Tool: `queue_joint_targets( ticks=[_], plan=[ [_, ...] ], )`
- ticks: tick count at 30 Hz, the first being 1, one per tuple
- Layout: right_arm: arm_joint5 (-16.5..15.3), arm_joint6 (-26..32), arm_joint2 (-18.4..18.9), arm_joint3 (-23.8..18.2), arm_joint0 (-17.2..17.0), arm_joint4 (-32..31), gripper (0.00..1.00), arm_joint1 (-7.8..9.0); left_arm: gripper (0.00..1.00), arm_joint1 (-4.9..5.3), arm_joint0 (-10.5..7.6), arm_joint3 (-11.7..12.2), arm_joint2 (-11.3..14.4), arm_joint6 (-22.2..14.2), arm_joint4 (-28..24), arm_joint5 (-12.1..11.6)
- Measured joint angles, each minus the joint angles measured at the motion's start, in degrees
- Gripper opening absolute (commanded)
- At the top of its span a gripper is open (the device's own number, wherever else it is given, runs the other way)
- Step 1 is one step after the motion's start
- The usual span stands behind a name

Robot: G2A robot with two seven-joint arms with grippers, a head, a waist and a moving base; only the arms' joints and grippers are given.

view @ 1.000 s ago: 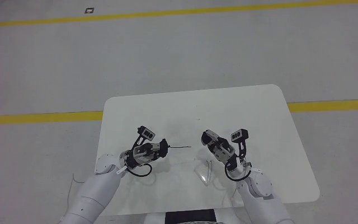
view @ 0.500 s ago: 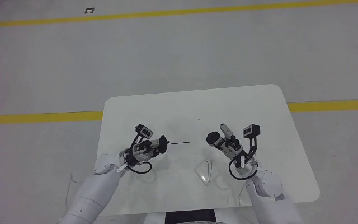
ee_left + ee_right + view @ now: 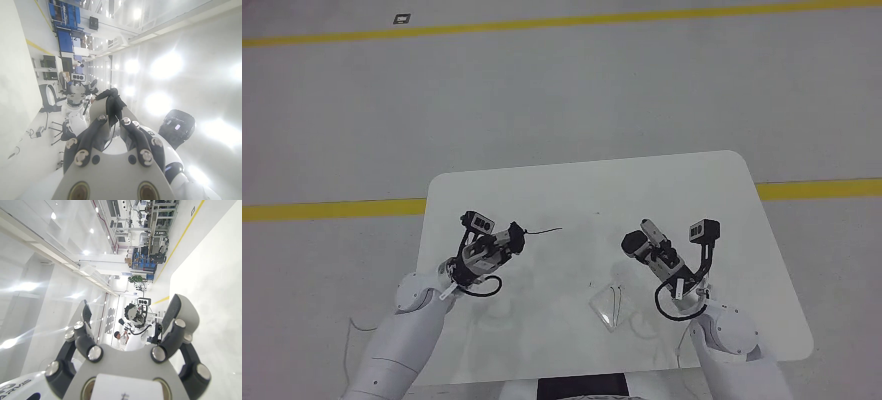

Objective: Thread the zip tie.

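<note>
A thin black zip tie [image 3: 544, 232] sticks out toward the table's middle from my left gripper [image 3: 514, 236], which is shut on one end of it above the left half of the white table [image 3: 692, 190]. In the left wrist view the dark pads of that gripper [image 3: 112, 95] are pressed together on the tie. My right gripper [image 3: 633, 241] hangs over the right half of the table, a clear gap away from the tie's free tip. Seen from its own wrist, the right gripper [image 3: 130, 310] is open with nothing between its fingers.
A small clear plastic piece [image 3: 609, 301] lies on the table near the front edge, between the two arms. The far half of the table is bare white surface. Grey floor with yellow lines surrounds the table.
My left gripper has carried the zip tie to the left and toward the far side. The right gripper has drawn off to the right, widening the gap between them.
</note>
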Motion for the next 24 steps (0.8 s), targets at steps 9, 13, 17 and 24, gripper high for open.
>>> queue_joint_targets(
  ticks=[9, 13, 17, 24],
  plan=[
    [-0.01, -7.37, 2.52, 0.02, 0.05, -3.45, 1.0, 0.28, 0.0, -0.59, 0.52, 0.34, -2.98, 11.17, -1.04, -0.49],
    [0.0, -9.99, 3.63, -0.47, 0.09, -4.0, 1.0, 0.32, 0.0, -1.08, 0.97, 0.49, -4.16, 16.15, 2.03, -0.48],
    [0.0, -9.98, 3.65, -0.55, 0.09, -3.96, 1.0, 0.32, 0.0, -1.47, 1.15, 0.13, -4.22, 15.63, 2.07, -0.48],
    [0.0, -9.98, 3.64, -0.54, 0.09, -3.96, 1.0, 0.32, 0.0, -1.46, 1.14, 0.14, -4.22, 15.64, 2.05, -0.48]
  ],
)
